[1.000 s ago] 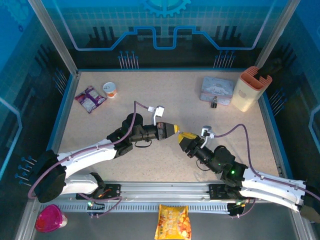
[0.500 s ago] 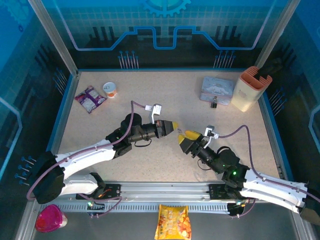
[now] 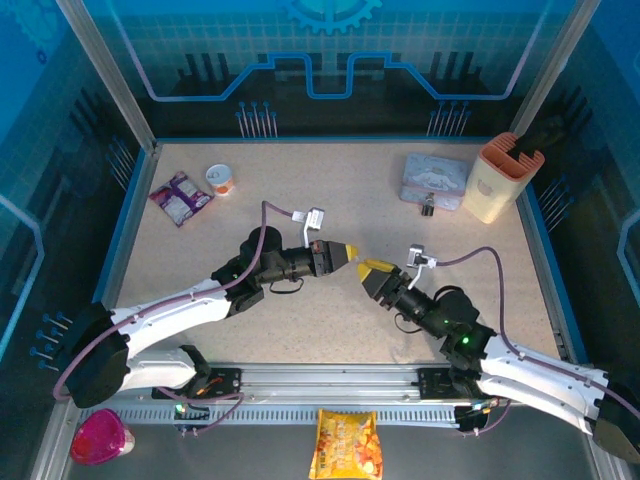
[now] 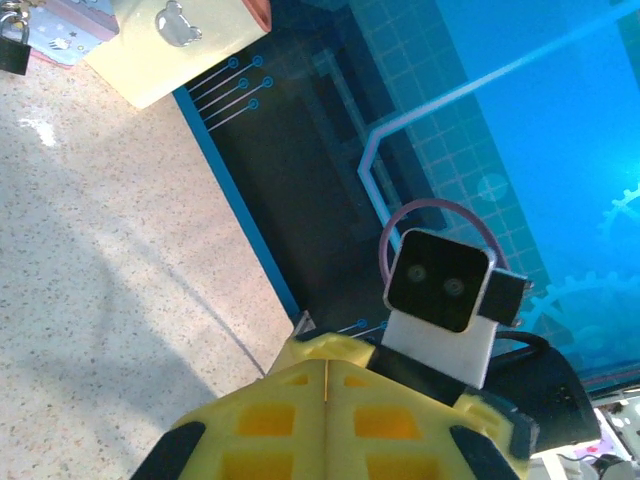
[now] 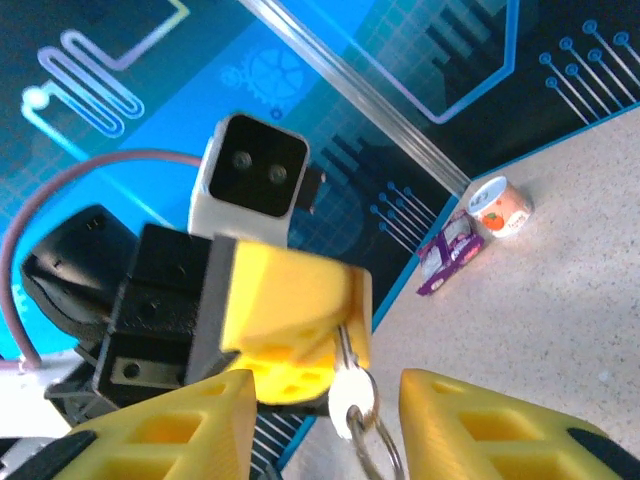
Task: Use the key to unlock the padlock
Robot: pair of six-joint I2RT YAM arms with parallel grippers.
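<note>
Mid-table: I am pinching the key point(image 5: 350, 398) in my left gripper point(image 3: 350, 254), fingers closed on it. My right gripper point(image 3: 368, 269) is facing it, partly open and carrying nothing. The padlock point(image 3: 427, 209) is hanging on the tin box point(image 3: 436, 178), well apart. Judged not yet opened, with approach, insertion and turning all remaining.

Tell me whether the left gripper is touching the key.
Touching. The right wrist view shows the key pinched in the shut left gripper, its head hanging out below.
</note>
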